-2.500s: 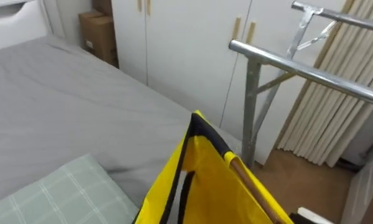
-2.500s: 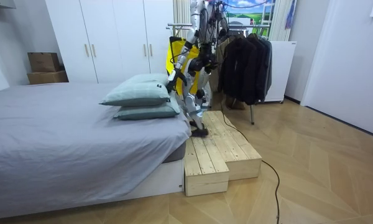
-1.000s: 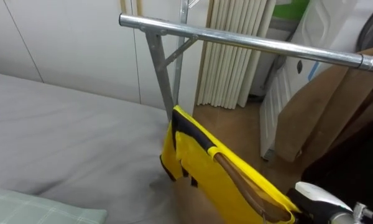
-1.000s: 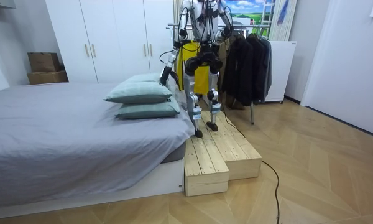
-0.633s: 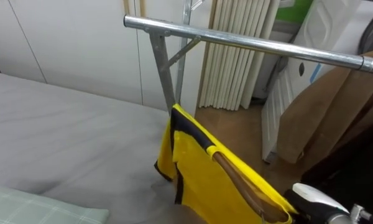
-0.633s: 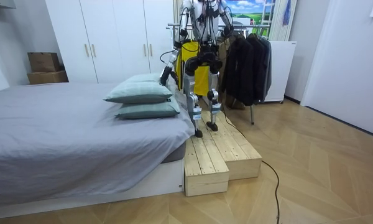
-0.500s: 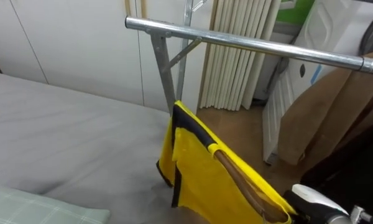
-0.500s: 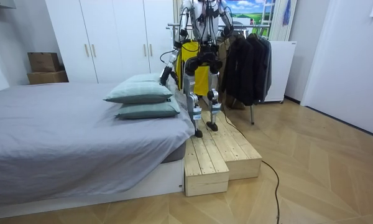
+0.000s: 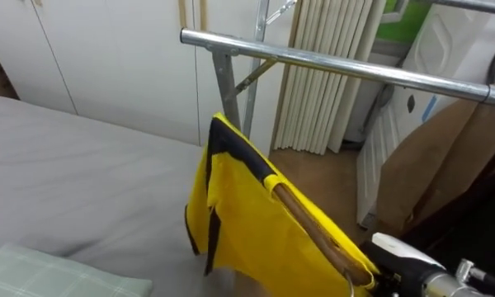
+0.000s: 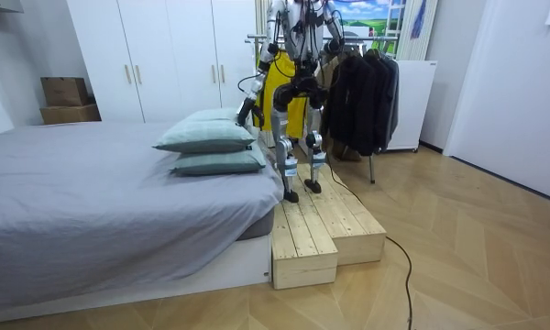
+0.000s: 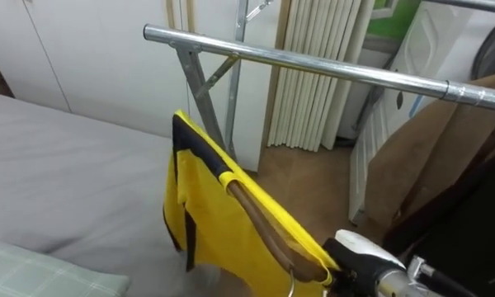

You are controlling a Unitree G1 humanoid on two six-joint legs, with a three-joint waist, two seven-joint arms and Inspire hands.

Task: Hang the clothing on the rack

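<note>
A yellow garment (image 9: 247,223) with dark trim hangs on a wooden hanger (image 9: 309,227). It is held tilted in the air, its top corner just below the clothes rack's metal rail (image 9: 338,66). My right hand (image 9: 400,252) comes in at the lower right and grips the hanger by its hook end. In the room view I stand on a wooden platform (image 10: 325,229) facing the rack, the garment (image 10: 277,87) in front of my chest. My left hand (image 10: 242,108) hangs low on the room view's left, near the pillows.
The grey bed (image 9: 82,173) with a checked pillow (image 9: 33,272) lies to my left, with white wardrobe doors (image 9: 107,58) behind it. Dark coats (image 10: 357,87) and a brown garment (image 9: 445,157) hang on the rack's right part. The rail's left stretch is bare.
I have turned from the bed to face the rack. In the last second the yellow garment has risen and moved left, closer under the rail.
</note>
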